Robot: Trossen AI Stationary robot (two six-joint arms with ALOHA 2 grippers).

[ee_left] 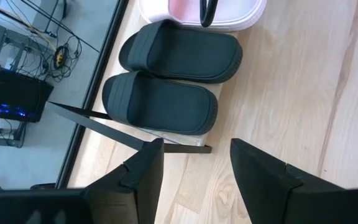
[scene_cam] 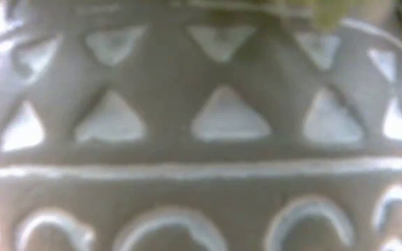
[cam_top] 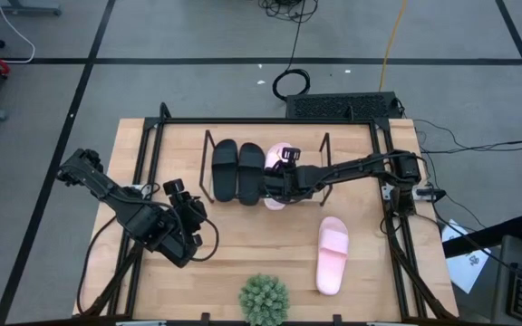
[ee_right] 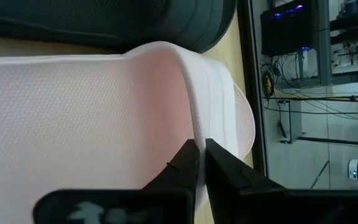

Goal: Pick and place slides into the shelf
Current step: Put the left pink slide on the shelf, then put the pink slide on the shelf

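On the shelf (cam_top: pixel 326 145) at the table's far side, the right gripper (ee_right: pixel 201 163) pinches the strap of a pale pink slide (cam_top: pixel 277 156), lying lengthwise beside the two black slides (cam_top: pixel 237 169). The second pink slide (cam_top: pixel 332 254) lies flat on the table, nearer the right arm. The left gripper (ee_left: pixel 194 174) waits partly open.

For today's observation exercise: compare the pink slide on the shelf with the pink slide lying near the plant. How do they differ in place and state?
The pink slide on the shelf sits beside the black pair; the loose pink slide lies on the bare table, off the shelf. The right gripper is shut on the first one's strap; nothing touches the second. Both are pale pink, single-strap slides.
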